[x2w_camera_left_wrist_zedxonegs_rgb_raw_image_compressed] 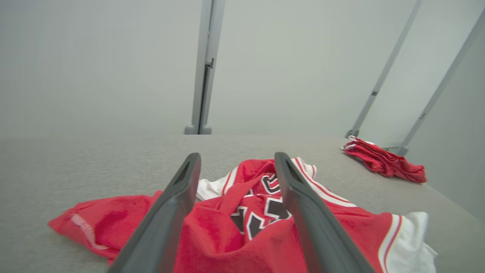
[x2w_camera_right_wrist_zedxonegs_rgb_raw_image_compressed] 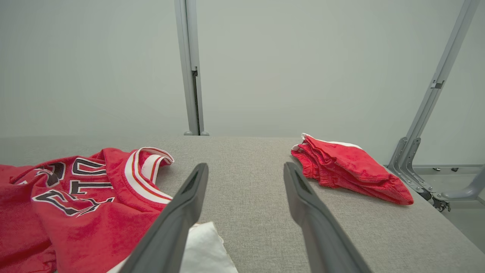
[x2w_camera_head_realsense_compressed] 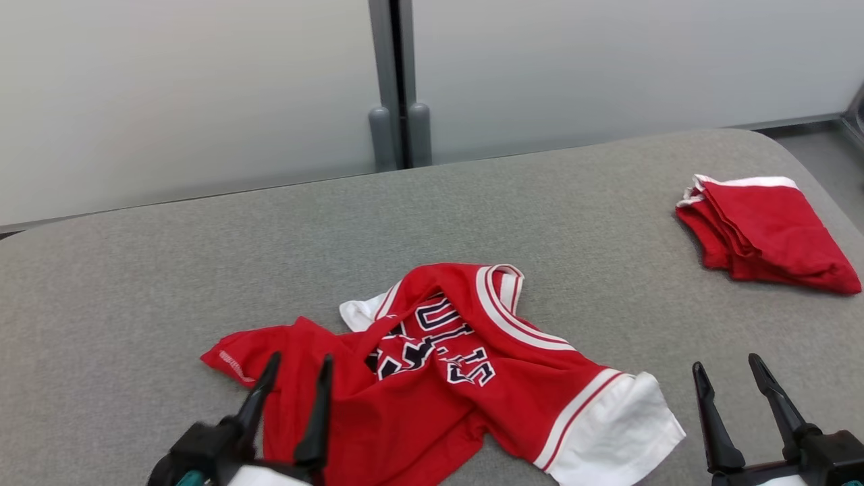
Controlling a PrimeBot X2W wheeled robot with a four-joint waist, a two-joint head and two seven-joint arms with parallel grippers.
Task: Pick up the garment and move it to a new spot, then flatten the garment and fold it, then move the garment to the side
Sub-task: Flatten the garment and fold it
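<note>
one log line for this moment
jersey: crumpled on table | left gripper: open, by jersey | right gripper: open, empty | folded red garment: far right

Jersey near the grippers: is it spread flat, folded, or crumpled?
Crumpled. The jersey lies bunched on the table, its lettering buckled into creases, striped trim looped up at the far edge, and one side twisted over.

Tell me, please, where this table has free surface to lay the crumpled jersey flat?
Bare table lies left of the crumpled jersey, behind it up to the far edge, and between it and the folded red garment. The near edge is crowded: jersey, left gripper, right gripper.
</note>
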